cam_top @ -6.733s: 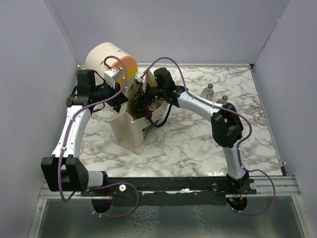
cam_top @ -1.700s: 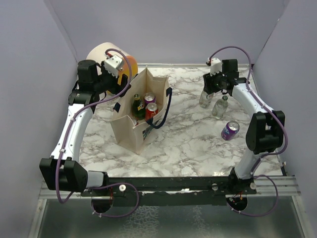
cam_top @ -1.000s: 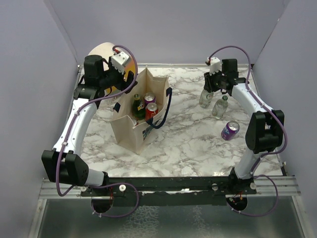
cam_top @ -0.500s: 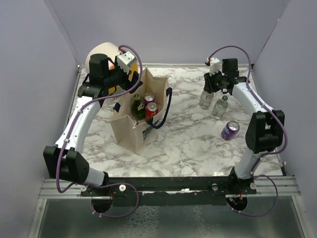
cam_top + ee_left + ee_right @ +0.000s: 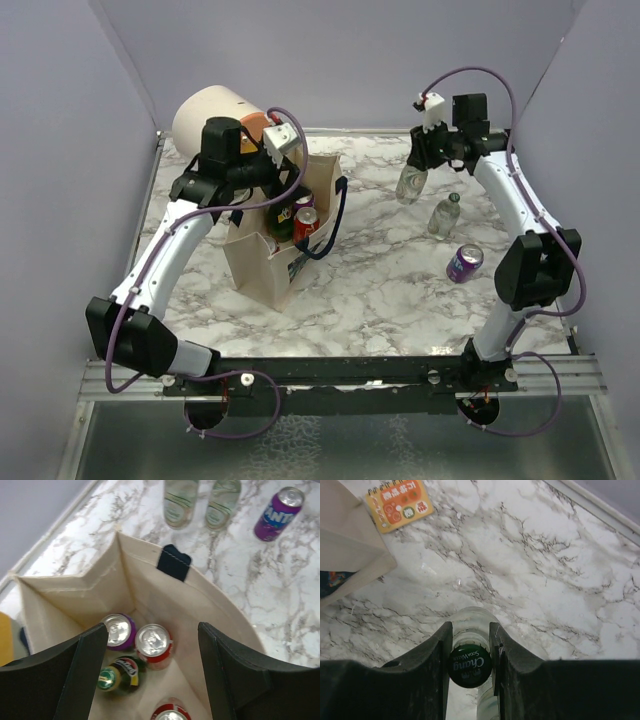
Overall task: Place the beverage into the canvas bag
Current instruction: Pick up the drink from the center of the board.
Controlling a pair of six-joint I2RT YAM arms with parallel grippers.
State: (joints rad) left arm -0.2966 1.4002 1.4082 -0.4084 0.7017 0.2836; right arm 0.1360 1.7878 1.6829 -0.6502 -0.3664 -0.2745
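Marble table [image 5: 400, 300], grey-walled booth: your canvas bag [image 5: 262, 270] stands open at 9 o'clock with cans [image 5: 152, 642] upright inside. The left end effector [image 5: 150, 630] hangs released over its mouth with jaws spread, perhaps to steady the opening. At 1 o'clock your right end effector [image 5: 470, 652] is clenched on the neck of a clear soda-water bottle [image 5: 408, 186], held cap-up so it should go in upright; a second bottle [image 5: 443, 215] and a purple can [image 5: 465, 262] wait at 3 to 4 o'clock.

"Chang" bottle cap [image 5: 468, 666], "Fanta" can [image 5: 278, 512]
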